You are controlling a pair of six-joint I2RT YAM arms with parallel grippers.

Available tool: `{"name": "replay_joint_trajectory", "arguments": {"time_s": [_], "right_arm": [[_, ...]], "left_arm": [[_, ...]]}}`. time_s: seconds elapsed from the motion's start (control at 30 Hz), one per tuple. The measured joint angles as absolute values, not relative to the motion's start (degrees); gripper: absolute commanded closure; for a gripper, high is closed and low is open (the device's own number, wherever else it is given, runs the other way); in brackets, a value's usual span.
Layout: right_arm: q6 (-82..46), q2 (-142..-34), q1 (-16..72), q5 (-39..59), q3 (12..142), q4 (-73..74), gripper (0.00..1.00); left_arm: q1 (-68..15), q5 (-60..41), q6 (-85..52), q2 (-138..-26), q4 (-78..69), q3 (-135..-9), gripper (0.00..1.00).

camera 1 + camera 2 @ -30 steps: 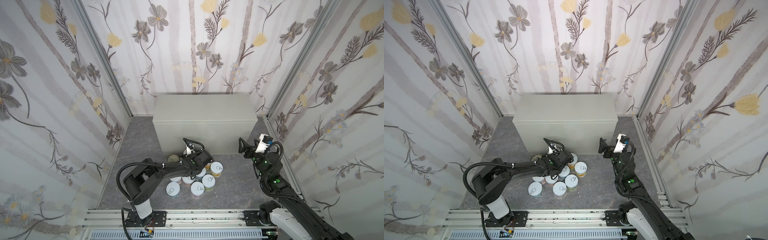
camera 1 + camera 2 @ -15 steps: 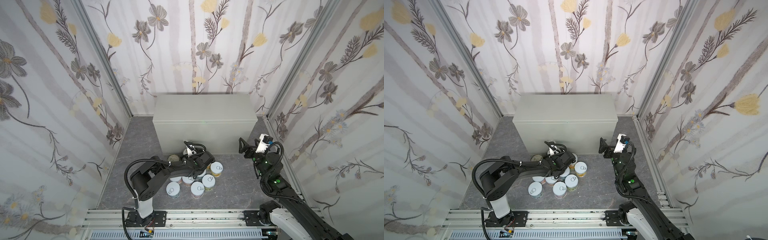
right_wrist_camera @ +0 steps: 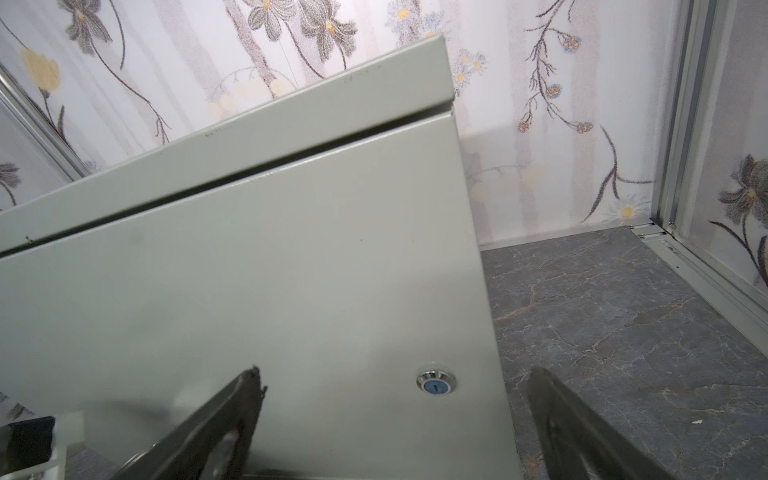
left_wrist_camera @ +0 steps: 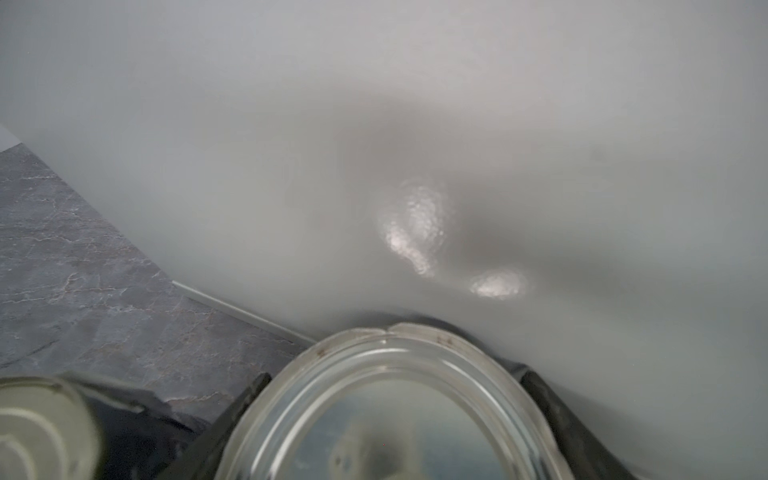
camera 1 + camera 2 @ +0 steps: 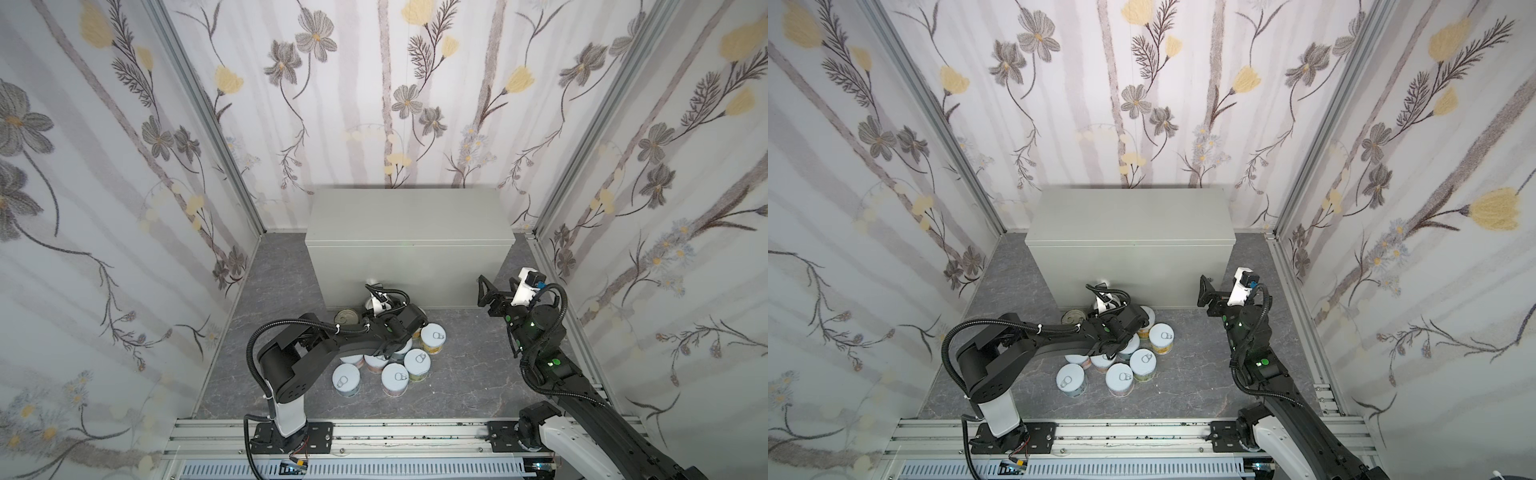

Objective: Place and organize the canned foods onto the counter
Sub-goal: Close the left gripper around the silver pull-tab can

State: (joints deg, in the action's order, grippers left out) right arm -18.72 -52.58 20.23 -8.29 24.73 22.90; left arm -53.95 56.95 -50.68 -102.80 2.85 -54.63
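My left gripper [image 4: 392,374] sits low in front of the counter [image 5: 409,216], shut on an upright steel-topped can [image 4: 390,419]; its dark fingers [image 4: 249,395] press both sides of the rim. In both top views the wrist hides that can. A second steel-topped can [image 5: 347,318] stands just left of it. Several pale-lidded cans [image 5: 417,361] cluster on the floor under the left forearm. My right gripper [image 5: 496,286] hovers open and empty by the counter's front right corner, facing the round lock [image 3: 435,382].
The counter [image 5: 1129,216] stands against the back wall on the dark marbled floor [image 5: 282,299]. Flowered walls with metal corner posts [image 5: 552,216] close in both sides. An aluminium rail [image 5: 374,432] carries both arm bases at the front.
The left gripper's jaws have closed from wide open onto the steel-topped can by the counter's front. The right arm has stayed put and open.
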Motion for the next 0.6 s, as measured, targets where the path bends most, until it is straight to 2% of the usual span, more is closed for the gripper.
{"name": "replay_joint_trajectory", "arguments": {"time_s": [0.2,0.4,0.47,0.6], "right_arm": [[-18.7,-53.0,20.2,-8.3,24.7,22.9,0.00],[-18.8,-53.1,20.2,-8.3,24.7,22.9,0.00],[-18.8,-53.0,20.2,-8.3,24.7,22.9,0.00],[-18.8,-52.7,20.2,-7.7,25.5,22.5,0.00]], "left_arm": [[-54.0,53.0,-45.0,-97.5,0.0,-49.1,0.51],[-54.0,48.1,-38.9,-93.2,-1.0,-46.2,0.83],[-54.0,46.5,-37.3,-92.1,-1.0,-45.7,1.00],[-54.0,43.2,-35.9,-90.0,0.0,-45.1,1.00]]}}
